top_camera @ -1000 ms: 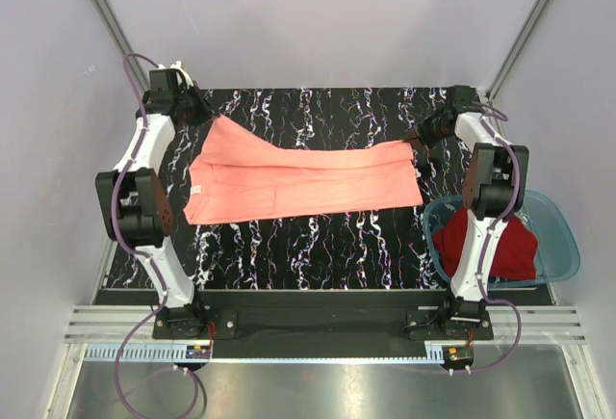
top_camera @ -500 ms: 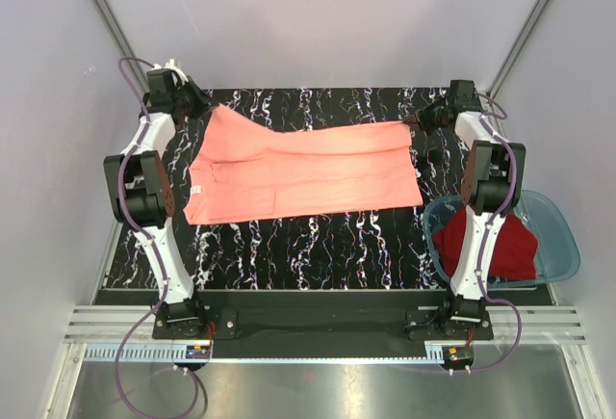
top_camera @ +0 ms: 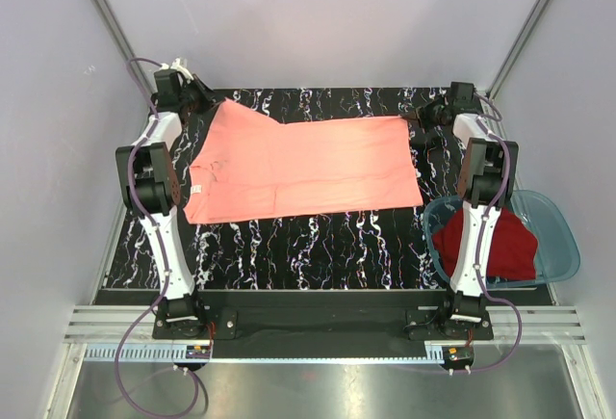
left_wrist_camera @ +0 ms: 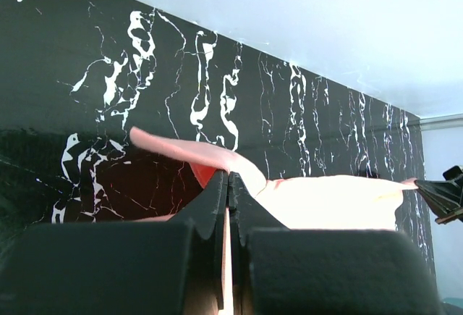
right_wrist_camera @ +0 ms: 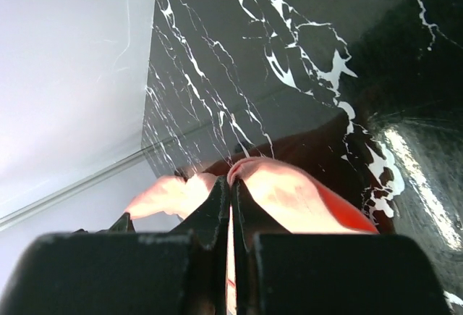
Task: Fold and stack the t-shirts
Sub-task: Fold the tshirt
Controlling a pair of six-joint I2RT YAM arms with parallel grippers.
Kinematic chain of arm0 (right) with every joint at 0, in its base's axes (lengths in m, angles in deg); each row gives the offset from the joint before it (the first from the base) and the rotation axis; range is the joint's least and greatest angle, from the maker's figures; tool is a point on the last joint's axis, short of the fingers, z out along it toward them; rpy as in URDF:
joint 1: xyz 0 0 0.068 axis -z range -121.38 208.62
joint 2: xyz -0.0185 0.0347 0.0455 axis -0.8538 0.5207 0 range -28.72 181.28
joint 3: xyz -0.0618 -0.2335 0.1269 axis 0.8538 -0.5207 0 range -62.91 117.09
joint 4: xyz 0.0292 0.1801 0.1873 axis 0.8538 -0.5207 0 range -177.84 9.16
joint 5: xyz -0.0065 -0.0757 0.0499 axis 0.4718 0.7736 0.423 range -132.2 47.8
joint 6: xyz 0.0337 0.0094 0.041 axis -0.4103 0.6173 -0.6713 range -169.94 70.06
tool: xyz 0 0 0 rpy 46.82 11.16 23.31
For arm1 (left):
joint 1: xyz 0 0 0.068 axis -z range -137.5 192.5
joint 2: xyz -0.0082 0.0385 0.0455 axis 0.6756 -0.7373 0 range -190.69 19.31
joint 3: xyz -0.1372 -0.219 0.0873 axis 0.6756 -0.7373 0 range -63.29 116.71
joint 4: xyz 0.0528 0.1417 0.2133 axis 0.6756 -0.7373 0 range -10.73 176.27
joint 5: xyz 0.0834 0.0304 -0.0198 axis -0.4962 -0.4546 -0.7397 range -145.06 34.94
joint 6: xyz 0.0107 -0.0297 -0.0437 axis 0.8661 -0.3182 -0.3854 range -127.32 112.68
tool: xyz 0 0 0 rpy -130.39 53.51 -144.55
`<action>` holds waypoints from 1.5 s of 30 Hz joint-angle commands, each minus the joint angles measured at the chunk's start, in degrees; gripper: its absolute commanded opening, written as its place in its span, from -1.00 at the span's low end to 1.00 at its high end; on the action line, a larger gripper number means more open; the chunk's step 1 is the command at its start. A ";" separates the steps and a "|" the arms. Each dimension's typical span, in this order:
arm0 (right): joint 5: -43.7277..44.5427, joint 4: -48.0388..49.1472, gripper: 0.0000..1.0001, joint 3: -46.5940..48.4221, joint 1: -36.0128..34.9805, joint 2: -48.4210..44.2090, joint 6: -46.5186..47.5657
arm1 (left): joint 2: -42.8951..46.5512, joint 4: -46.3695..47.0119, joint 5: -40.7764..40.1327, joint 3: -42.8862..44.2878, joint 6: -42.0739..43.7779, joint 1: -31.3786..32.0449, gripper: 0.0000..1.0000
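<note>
The salmon-pink t-shirt (top_camera: 298, 164) lies spread across the black marbled table (top_camera: 318, 246), stretched between both grippers at its far edge. My left gripper (top_camera: 207, 101) is shut on the shirt's far left corner; in the left wrist view the jaws are closed with pink cloth (left_wrist_camera: 325, 199) pinched between them. My right gripper (top_camera: 416, 120) is shut on the far right corner; pink cloth (right_wrist_camera: 289, 192) bulges out over its closed jaws. The dark red t-shirt (top_camera: 500, 246) lies bunched in the blue basin (top_camera: 563, 236) at the right.
The translucent blue basin sits at the table's near right corner, beside the right arm's base. Grey walls close in behind and at both sides of the table. Both arms are stretched out to the far corners.
Both grippers have moved farther back with the shirt's far edge. The upper layer has opened out and the shirt now lies flatter and wider.
</note>
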 commanded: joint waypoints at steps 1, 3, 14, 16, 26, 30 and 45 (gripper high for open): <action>-2.59 1.64 -0.97 4.39 0.36 0.11 -0.81 | 1.25 3.29 2.08 2.72 0.14 -0.69 -1.00; -2.77 0.94 -0.98 4.39 0.36 -0.33 -0.72 | 2.57 3.02 2.17 0.89 0.49 -0.69 -1.00; -4.43 -11.63 -1.00 3.95 1.15 -4.28 4.47 | 12.68 -11.03 -1.87 -5.72 10.16 -0.87 -1.00; -4.96 -10.32 -1.00 4.74 1.32 -3.41 4.03 | 12.42 -12.10 -1.35 -5.28 10.25 -1.22 -1.00; -6.73 -8.81 -1.00 6.95 1.24 -1.38 0.60 | 11.45 -12.01 0.76 -3.87 7.79 -1.66 -1.00; -6.72 -12.42 -1.00 2.22 1.24 -5.32 2.18 | 12.94 -17.53 -0.03 -3.96 8.49 -1.66 -1.00; -8.13 -15.49 -1.00 -11.86 1.32 -13.60 9.83 | 23.75 -28.79 -7.32 -19.95 12.45 -1.84 -1.00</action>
